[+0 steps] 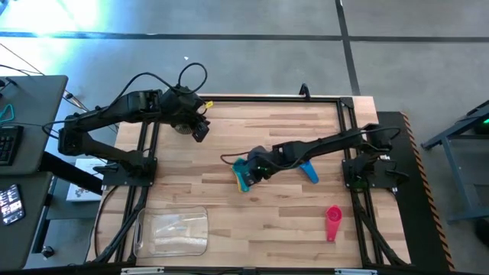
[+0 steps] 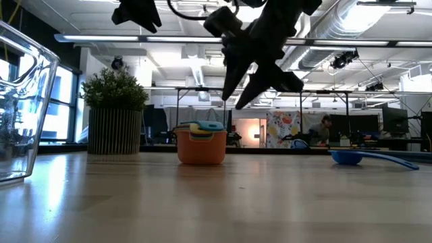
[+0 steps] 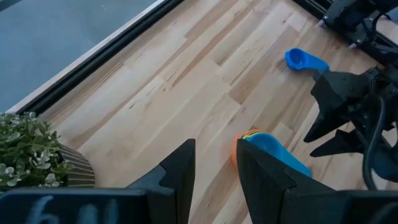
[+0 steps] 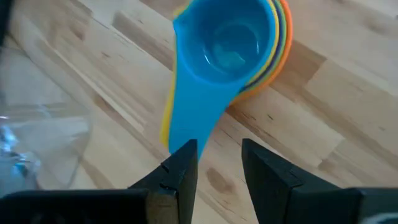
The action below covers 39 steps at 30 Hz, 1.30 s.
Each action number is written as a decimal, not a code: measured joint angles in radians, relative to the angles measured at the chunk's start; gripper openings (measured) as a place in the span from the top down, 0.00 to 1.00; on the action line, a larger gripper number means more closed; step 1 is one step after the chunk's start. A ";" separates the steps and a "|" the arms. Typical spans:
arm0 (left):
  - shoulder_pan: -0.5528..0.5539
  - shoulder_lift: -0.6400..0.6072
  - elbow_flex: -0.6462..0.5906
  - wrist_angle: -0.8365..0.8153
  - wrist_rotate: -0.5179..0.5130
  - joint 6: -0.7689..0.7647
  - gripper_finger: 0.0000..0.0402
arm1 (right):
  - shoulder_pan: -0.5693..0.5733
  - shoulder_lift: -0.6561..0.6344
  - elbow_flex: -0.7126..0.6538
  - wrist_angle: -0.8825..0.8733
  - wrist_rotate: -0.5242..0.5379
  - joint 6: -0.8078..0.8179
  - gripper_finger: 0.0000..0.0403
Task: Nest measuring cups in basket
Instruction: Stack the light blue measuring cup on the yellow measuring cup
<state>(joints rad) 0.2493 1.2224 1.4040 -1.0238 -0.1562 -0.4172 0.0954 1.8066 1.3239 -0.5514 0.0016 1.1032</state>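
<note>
Directly under the right gripper [image 4: 216,163], fingers apart, sits the cup stack [image 4: 233,46], handle pointing toward the front edge.

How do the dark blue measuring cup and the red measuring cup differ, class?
The dark blue measuring cup lies near the table's middle beside the right claw; the red measuring cup lies nearer the front edge, away from both claws. The blue handle slants; the red one runs almost straight. Both lie alone, outside the nested stack.
</note>
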 joint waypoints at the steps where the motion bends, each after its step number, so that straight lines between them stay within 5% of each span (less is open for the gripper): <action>1: 0.000 0.000 0.000 -0.003 0.000 0.000 0.74 | 0.002 0.007 0.000 -0.003 0.001 0.006 0.71; 15: 0.000 0.000 0.000 -0.008 -0.003 0.000 0.74 | 0.012 0.110 0.000 -0.018 0.003 0.045 0.71; 39: 0.000 0.000 0.000 -0.014 -0.003 0.002 0.74 | 0.018 0.107 0.000 0.055 -0.090 0.075 0.71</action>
<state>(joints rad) 0.2490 1.2224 1.4040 -1.0378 -0.1596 -0.4149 0.1135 1.9135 1.3235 -0.4959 -0.0889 1.1781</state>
